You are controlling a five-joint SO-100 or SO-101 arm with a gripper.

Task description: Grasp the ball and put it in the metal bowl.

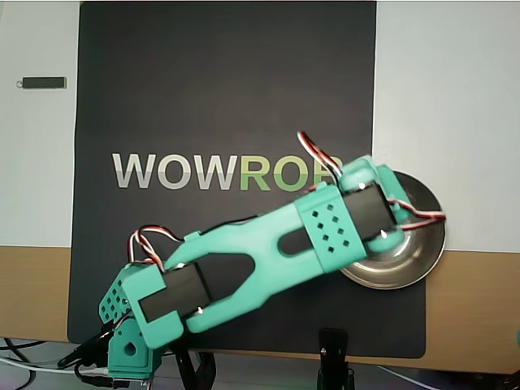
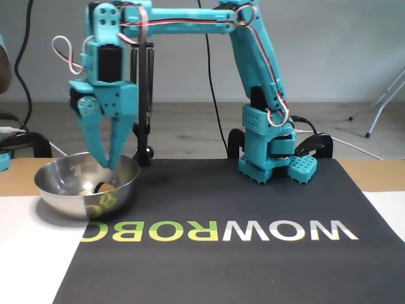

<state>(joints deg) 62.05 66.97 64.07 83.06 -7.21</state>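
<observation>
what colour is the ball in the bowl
Orange-tan ball, seen best in the fixed view.

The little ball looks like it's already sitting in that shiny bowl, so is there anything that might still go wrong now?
Two things, perhaps. The hand hangs closed with its tips just inside the metal bowl, close to the near rim. If the arm swings away sideways without lifting, it may catch the rim and shove or tip the bowl. The ball lies right under the fingertips, so a downward dip might knock it around, or even out.

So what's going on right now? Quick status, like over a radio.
Gripper shut, empty, tips just inside the metal bowl. Ball resting in the bowl, free of the fingers. Nothing in the way.
</observation>
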